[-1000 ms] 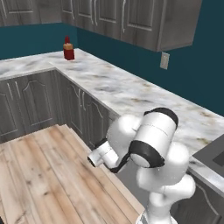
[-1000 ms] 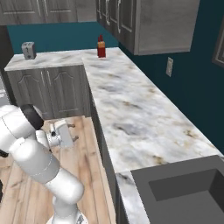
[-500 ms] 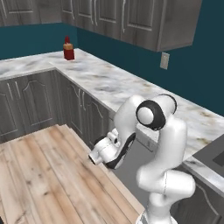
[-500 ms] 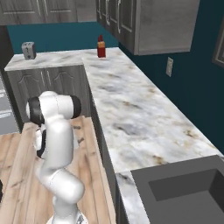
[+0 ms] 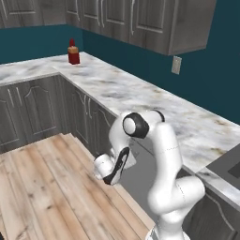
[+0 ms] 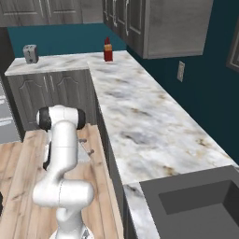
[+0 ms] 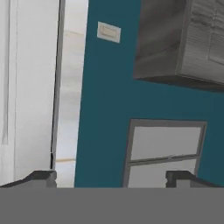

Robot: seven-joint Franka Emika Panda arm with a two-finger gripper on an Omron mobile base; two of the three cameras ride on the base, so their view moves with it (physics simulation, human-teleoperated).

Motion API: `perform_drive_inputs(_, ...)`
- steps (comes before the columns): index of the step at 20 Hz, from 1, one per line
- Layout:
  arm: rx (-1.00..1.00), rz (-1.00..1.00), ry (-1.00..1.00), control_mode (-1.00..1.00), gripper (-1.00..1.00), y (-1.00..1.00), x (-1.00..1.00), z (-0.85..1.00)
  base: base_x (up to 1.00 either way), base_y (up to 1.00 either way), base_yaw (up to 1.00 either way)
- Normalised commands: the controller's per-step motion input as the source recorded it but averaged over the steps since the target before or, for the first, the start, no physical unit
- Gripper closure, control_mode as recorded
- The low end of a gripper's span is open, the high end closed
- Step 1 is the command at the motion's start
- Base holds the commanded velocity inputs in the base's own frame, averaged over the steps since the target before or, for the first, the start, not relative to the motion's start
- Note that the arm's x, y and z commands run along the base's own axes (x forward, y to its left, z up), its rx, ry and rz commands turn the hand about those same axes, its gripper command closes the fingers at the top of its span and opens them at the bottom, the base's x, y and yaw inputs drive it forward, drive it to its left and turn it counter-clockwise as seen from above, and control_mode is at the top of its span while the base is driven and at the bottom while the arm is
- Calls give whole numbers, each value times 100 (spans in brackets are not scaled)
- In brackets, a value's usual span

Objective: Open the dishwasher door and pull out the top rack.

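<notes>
The dishwasher door (image 5: 137, 188) is a light-grey panel standing upright under the marble counter, flush with the dark cabinet doors on its left. It is partly hidden by my arm. The top rack is hidden. My gripper (image 5: 106, 171) hangs low just in front of the door's left part, above the wooden floor. In the hand view the gripper (image 7: 111, 177) is open, its two dark fingertips (image 7: 43, 176) stand wide apart with nothing between them. That view faces the teal wall, with the door at its left.
A marble counter (image 5: 140, 96) runs along the wall, with a red bottle (image 5: 72, 52) at its corner. A toaster (image 6: 30, 52) stands far left and a sink (image 6: 196, 200) at the near right. Wooden floor (image 5: 42, 187) lies free to the left.
The elbow has swung up and the arm now stands taller. The hand has stayed low in front of the cabinets and turned. The jaws are as wide as before.
</notes>
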Motion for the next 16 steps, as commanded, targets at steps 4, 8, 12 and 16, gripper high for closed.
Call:
perform_drive_inputs(4, -7, -13, -1, -100, -100, -5, 42, -19, 0, 0, 0)
perform_drive_inputs(8, 0, -7, 0, -100, -100, -14, 38, -22, 0, 0, 0)
perform_drive_inputs(12, 0, -1, 0, -100, -100, -18, 35, -31, 0, 0, 0)
perform_drive_inputs(16, 0, 0, 0, -100, -100, -22, 32, -36, 0, 0, 0)
